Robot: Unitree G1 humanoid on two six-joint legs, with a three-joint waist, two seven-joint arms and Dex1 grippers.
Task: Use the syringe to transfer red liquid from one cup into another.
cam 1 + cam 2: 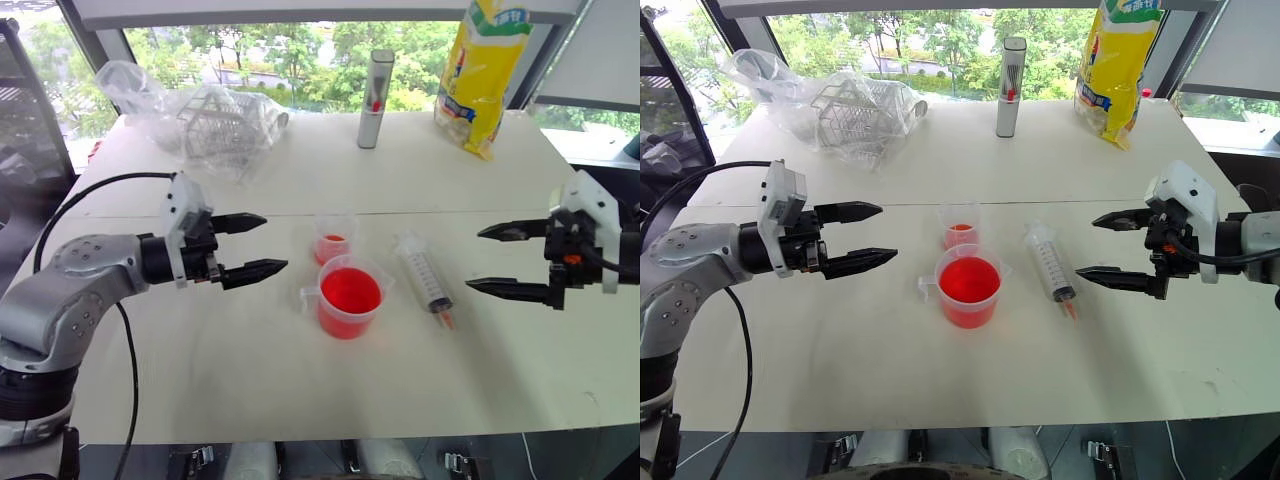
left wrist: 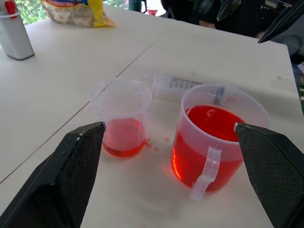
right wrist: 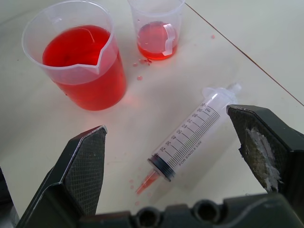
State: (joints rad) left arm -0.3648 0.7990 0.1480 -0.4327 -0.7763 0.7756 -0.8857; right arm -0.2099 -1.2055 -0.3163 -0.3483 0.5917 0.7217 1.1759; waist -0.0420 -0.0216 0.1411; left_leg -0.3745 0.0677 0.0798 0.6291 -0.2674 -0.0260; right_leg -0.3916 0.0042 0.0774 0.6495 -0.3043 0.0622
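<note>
We judge that the step in hand is to pick up the syringe (image 3: 188, 137), which lies flat on the white desk (image 1: 300, 390) with nothing holding it. To do this well, we should bring the right pincer (image 1: 497, 261) down over the middle of the barrel, with one finger on each side, and close gently, because the round barrel may roll away. We should keep away from the orange tip and from the plunger end, so that the plunger stays free to be pulled.

The right pincer is released, with its fingers wide apart, and hangs above the desk, near the syringe but not touching it. The left pincer (image 1: 252, 245) is released too and grasps nothing.

The syringe lies between the right pincer and the measuring cup (image 1: 350, 297), which holds much red liquid (image 1: 350, 290). The small cup (image 1: 333, 240), just behind the measuring cup, has only a little red at its bottom. A few red drops lie on the desk near both cups.
</note>
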